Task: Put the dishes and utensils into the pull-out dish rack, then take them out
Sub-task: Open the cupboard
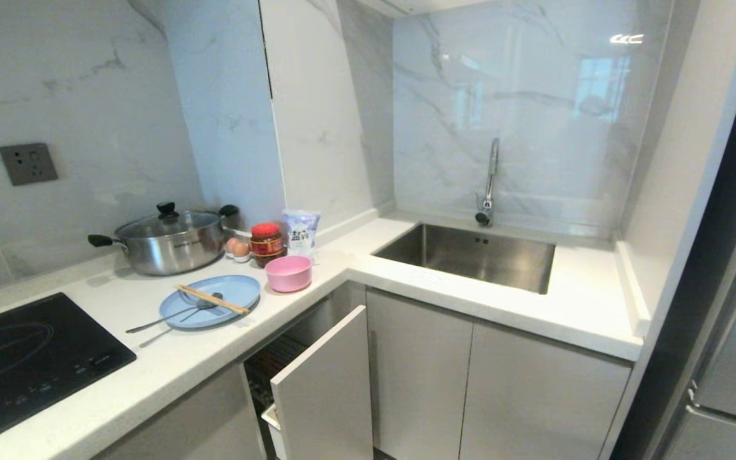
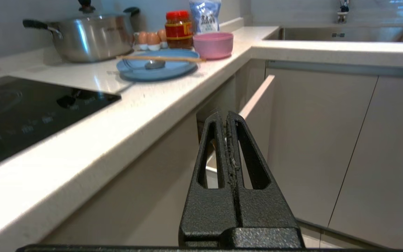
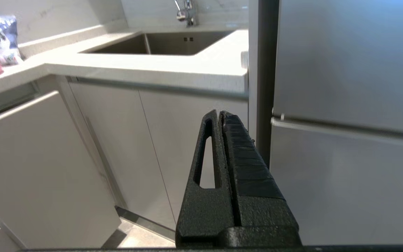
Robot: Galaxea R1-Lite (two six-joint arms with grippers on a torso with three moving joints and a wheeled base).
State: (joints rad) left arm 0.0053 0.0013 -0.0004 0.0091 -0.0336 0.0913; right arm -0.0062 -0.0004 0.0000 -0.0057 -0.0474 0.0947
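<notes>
A kitchen corner with a white L-shaped countertop (image 1: 170, 364). On its left stretch lies a light-blue oval plate (image 1: 211, 300), with a pair of wooden chopsticks (image 1: 213, 299) laid across the top of it. A silver spoon (image 1: 176, 312) and a fork (image 1: 167, 332) rest with their heads on the plate and their handles trailing off its near-left rim onto the counter. Just right of the plate stands a round pink bowl (image 1: 289, 273), not touching it. Farther back sit a lidded steel pot (image 1: 168, 241), some eggs (image 1: 237, 248), a red-lidded jar (image 1: 267, 243) and a small printed packet (image 1: 301, 232). A black induction hob (image 1: 20, 361) lies at the near left, and a steel sink (image 1: 470, 255) with a tap (image 1: 489, 182) is set into the right stretch.

Below the plate and bowl, the pull-out dish rack (image 1: 323, 383) is drawn partway out; its white front panel hides most of it, with some wire and a white part showing behind.

Neither arm appears in the head view. The left gripper (image 2: 226, 115) hangs low in front of the cabinets, its fingers pressed together and holding nothing. The right gripper (image 3: 219, 113) hangs low near the grey fridge (image 3: 348, 105), fingers likewise pressed together and empty.
</notes>
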